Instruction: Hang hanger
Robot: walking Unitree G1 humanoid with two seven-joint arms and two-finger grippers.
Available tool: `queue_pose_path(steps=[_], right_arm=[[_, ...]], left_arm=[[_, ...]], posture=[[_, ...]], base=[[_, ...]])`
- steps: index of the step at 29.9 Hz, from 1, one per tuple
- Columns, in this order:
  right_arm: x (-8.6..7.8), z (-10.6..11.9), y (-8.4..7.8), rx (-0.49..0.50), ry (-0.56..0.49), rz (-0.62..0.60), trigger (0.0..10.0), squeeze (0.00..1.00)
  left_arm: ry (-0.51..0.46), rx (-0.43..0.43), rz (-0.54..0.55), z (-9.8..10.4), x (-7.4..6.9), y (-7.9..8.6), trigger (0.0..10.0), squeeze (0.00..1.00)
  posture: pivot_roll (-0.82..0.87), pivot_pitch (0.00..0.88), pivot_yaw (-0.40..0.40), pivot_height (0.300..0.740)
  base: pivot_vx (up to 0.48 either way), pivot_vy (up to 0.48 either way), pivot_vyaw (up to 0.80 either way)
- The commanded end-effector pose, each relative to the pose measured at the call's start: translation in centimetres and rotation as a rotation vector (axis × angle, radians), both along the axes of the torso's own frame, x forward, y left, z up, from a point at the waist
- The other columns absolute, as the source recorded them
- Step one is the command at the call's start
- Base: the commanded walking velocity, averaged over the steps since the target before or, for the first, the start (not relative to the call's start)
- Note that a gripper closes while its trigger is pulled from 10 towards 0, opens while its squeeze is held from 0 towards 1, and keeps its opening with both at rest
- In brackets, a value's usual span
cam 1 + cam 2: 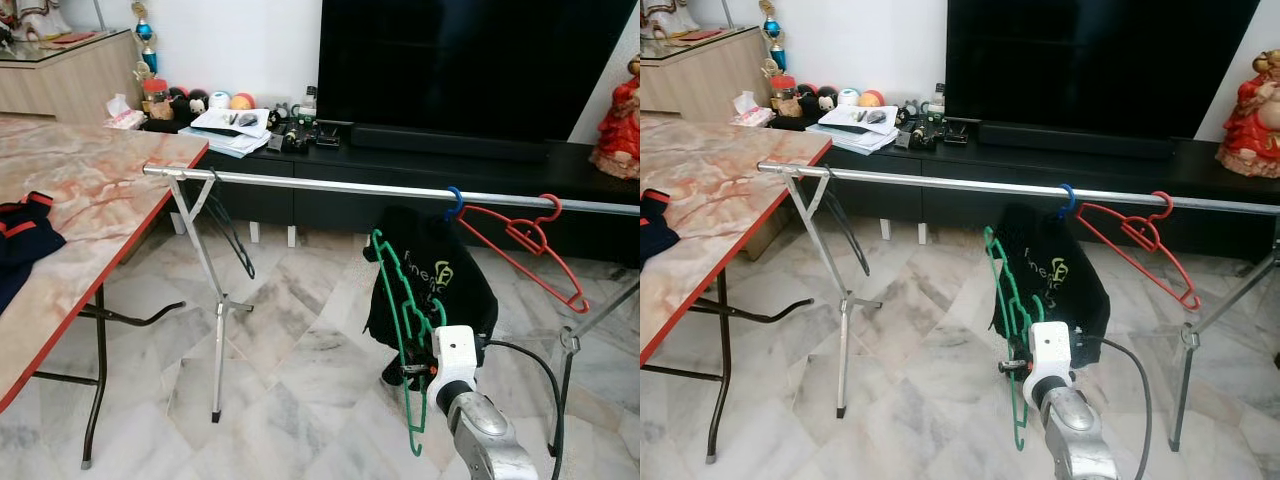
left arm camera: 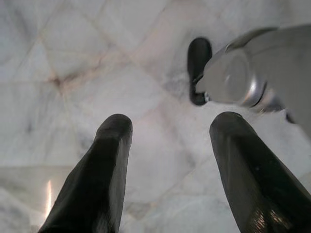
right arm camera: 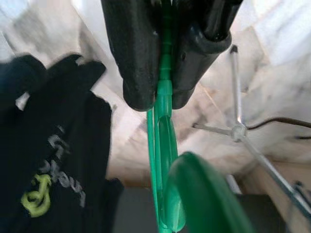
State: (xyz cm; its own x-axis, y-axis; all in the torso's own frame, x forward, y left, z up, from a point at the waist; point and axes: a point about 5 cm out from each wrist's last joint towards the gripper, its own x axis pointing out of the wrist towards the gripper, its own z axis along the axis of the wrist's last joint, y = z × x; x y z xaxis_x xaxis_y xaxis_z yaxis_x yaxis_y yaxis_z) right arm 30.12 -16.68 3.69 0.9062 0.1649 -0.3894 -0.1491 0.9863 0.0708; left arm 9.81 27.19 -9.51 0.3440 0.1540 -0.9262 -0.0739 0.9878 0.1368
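we see the right gripper [image 3: 160,92] clenched on the green hanger [image 1: 400,300], held below the rail [image 1: 350,187], beside the black shirt [image 1: 440,270]. left gripper [image 2: 170,160] spread apart, facing floor.

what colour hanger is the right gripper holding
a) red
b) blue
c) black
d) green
d: the right gripper is shut on the green hanger, held below the rail, while the red hanger already hangs on it.
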Motion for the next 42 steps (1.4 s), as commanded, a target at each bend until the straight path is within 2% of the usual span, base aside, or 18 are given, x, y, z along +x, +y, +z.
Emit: queue_pose_path(steps=[1, 3, 7, 9, 10, 15, 24, 31, 35, 42], right_arm=[[0.0, -0.5, -0.1, -0.031, 0.064, -0.007, 10.0, 0.00], [-0.5, -1.5, -0.3, -0.045, 0.153, -0.019, 10.0, 0.00], [-0.7, -2.0, 0.0, -0.016, 0.190, -0.007, 10.0, 0.00], [-0.7, -2.0, 0.1, -0.025, 0.183, 0.009, 10.0, 0.00], [-0.6, -1.7, 0.5, -0.057, 0.160, 0.060, 10.0, 0.00], [-0.4, -1.3, 0.7, -0.108, 0.123, 0.094, 10.0, 0.00], [0.0, -1.0, 1.7, -0.078, 0.093, 0.113, 10.0, 0.00], [0.4, -0.7, 1.6, -0.081, 0.068, 0.097, 10.0, 0.00], [0.7, -0.5, 1.6, -0.074, 0.057, 0.093, 10.0, 0.00], [0.9, -0.4, 1.8, -0.072, 0.054, 0.104, 10.0, 0.00]], left_arm=[[0.022, 0.003, -0.009, -0.1, -0.8, 0.2, 10.0, 0.00], [0.030, -0.003, -0.017, -0.3, -1.0, -0.2, 10.0, 0.00], [0.039, -0.012, -0.024, -0.6, -1.4, -0.7, 10.0, 0.00], [0.043, -0.015, -0.025, -0.7, -1.6, -0.9, 10.0, 0.00], [0.055, -0.019, -0.034, -0.8, -2.0, -1.1, 10.0, 0.00], [0.074, -0.024, -0.059, -1.1, -2.6, -1.6, 10.0, 0.00], [0.075, -0.014, -0.056, -1.0, -3.0, -1.3, 10.0, 0.00], [0.097, -0.020, -0.077, -1.3, -3.3, -2.0, 10.0, 0.00], [0.081, -0.025, -0.082, -1.2, -2.8, -2.1, 10.0, 0.00], [0.080, -0.027, -0.093, -1.3, -2.7, -2.3, 10.0, 0.00]], posture=[[0.11, 0.000, -0.031, 0.740], [0.10, 0.000, -0.034, 0.740], [0.11, 0.000, -0.036, 0.740], [0.10, 0.000, -0.034, 0.740], [0.10, 0.000, -0.031, 0.740], [0.08, 0.000, -0.024, 0.740], [0.10, 0.000, -0.027, 0.740], [0.09, 0.000, -0.015, 0.740], [0.09, 0.000, -0.016, 0.740], [0.09, 0.000, -0.010, 0.740]], base=[[0.000, 0.000, 0.00], [0.000, 0.000, 0.00], [0.000, 0.000, 0.00], [0.000, 0.000, 0.00], [0.240, 0.000, 0.00], [0.195, 0.000, 0.00], [0.259, 0.000, 0.00], [0.304, 0.000, 0.00], [0.312, 0.000, 0.00], [0.326, 0.000, 0.00]])
